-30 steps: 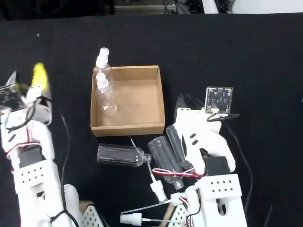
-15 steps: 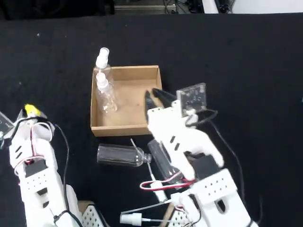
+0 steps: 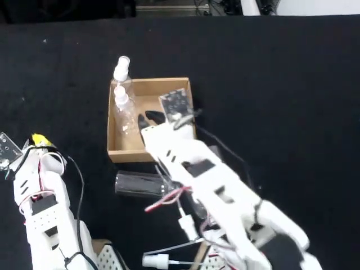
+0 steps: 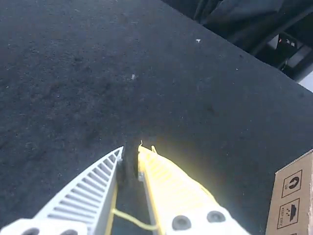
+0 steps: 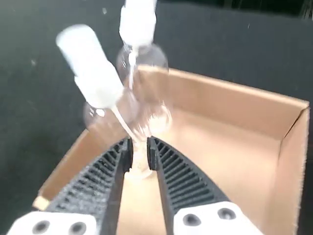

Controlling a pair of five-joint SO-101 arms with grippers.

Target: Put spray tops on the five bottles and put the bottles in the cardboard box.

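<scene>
Two capped ones sit in the upper left of the high view. The inner bottle [image 3: 127, 115] stands in the cardboard box [image 3: 169, 82], against its left wall. The corner bottle [image 3: 122, 76] is at the box's top-left corner, inside or outside, can't tell. The right gripper [image 3: 149, 118] hovers just beside the inner bottle, jaws a slim gap apart. An uncapped bottle [image 3: 138, 184] lies on the black worktop [image 3: 281, 84] just below the box, with loose spray tops [image 3: 156, 260] at lower centre. The left gripper [image 3: 37, 138] is at lower left, jaws together.

Right arm [image 3: 191, 163] stretches forward, jaws slightly parted; left arm [image 3: 42, 191] sits folded back, jaws closed.
</scene>
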